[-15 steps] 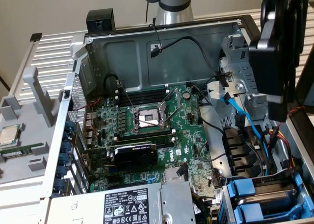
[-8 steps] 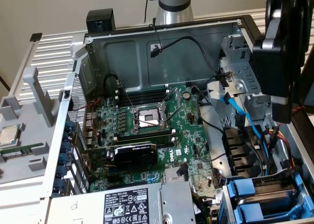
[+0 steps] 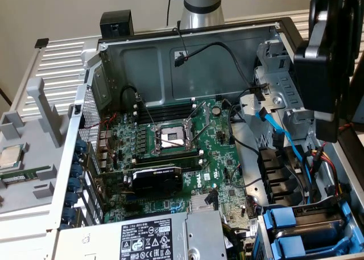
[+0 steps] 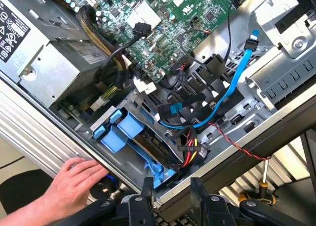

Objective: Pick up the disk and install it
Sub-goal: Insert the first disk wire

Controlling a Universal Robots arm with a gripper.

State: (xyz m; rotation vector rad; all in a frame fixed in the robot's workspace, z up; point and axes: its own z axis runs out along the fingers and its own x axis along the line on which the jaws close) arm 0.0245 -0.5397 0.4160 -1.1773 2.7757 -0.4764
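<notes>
Two bright blue carrier fronts point(image 4: 129, 128) sit side by side in the drive bay at the case's corner, with a dark drive body point(image 4: 150, 144) between them. In the exterior view the same blue carriers point(image 3: 285, 221) lie at the lower right. No labelled metal face shows, so I cannot tell whether either one is the disk. My gripper point(image 4: 173, 201) hangs just outside the case wall, close to the bay. Its two black fingers point(image 4: 147, 194) stand apart with nothing between them. The black wrist head point(image 3: 327, 61) hovers above the case's right side in the exterior view.
A person's hand point(image 4: 74, 181) rests on the table edge beside the bay. A blue data cable point(image 4: 232, 82) and red-yellow power wires point(image 4: 190, 149) cross above the bay. The motherboard point(image 3: 170, 140), power supply point(image 3: 142, 237) and a loose CPU chip point(image 3: 10, 156) lie further off.
</notes>
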